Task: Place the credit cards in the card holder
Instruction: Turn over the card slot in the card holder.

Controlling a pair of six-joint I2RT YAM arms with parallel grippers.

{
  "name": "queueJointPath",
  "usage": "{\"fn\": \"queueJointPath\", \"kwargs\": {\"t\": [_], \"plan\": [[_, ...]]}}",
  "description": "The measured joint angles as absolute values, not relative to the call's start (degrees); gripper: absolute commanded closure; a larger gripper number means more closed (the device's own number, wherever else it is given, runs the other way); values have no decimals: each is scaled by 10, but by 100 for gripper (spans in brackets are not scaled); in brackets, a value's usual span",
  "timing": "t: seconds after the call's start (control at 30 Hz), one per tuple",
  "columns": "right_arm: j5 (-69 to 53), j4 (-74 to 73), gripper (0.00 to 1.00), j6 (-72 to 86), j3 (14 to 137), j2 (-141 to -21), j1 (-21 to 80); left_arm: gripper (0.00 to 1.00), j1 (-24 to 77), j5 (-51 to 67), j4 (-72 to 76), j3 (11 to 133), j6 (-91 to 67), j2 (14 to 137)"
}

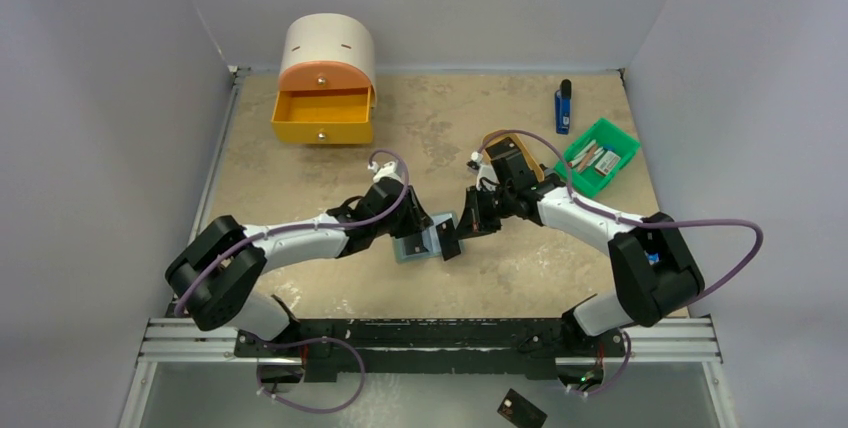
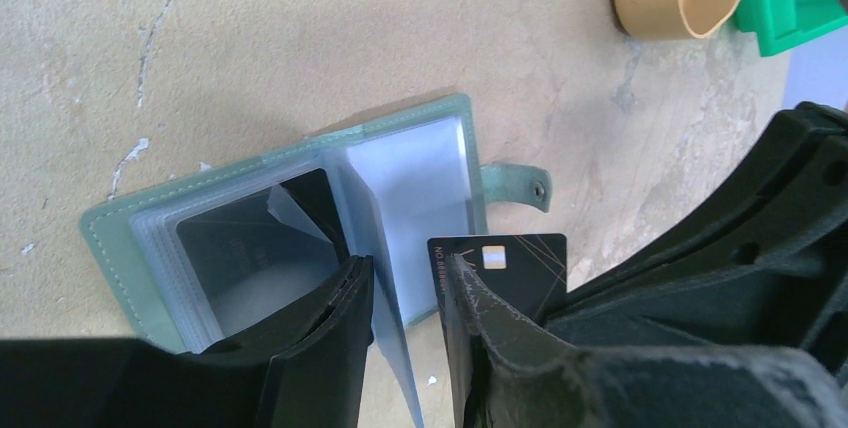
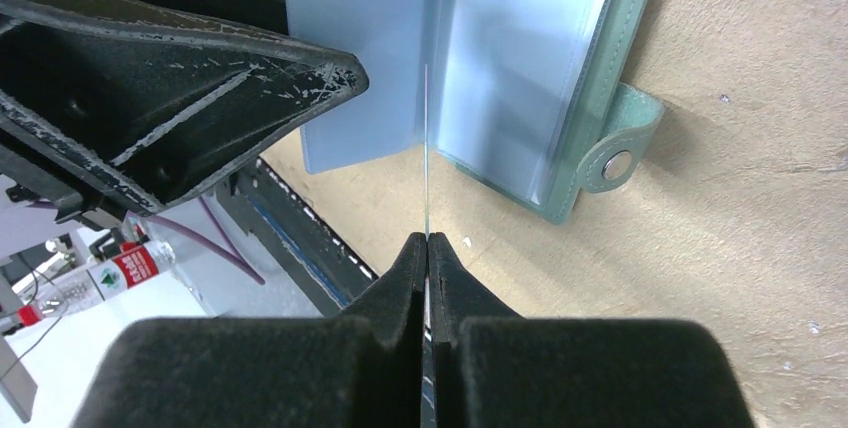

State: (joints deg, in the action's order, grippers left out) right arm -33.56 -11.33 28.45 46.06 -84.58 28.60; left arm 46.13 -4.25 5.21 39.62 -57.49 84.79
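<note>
The right gripper (image 3: 428,240) was seen closest, its jaws pressed together on one edge of a black card (image 2: 522,266), which was held at the open side of the card holder (image 2: 405,168). The holder lay spread open on the table (image 1: 450,138) between the two arms, and a second black card (image 2: 255,248) was already lodged in a sleeve on its left half. One clear plastic leaf (image 2: 390,343) was stood up between the fingers of the left gripper (image 2: 408,276), which were held apart. Whether the leaf was actually touched by either finger could not be told. The held card had not yet been entered into a pocket.

Several slips were judged possible. The leaf was not clamped, so it could be let fall back and the pocket mouth closed. The holder was pinned by nothing visible, so it could be pushed along the table by a card driven against a sleeve's edge. The card, gripped only by a narrow margin, could be twisted in the jaws. A third card (image 1: 522,410) lay beyond the table's near rail, probably out of easy reach.
</note>
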Motion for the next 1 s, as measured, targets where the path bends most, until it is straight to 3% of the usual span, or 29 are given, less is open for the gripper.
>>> {"fn": "queueJointPath", "kwargs": {"t": [0.57, 0.8, 1.0], "plan": [[-336, -112, 100, 283, 459, -846, 286, 69, 461, -17, 98, 395, -578, 849], [-336, -112, 100, 283, 459, -846, 286, 56, 461, -17, 98, 395, -578, 858], [-336, -112, 100, 283, 459, -846, 286, 53, 461, -17, 99, 395, -579, 860]]}}
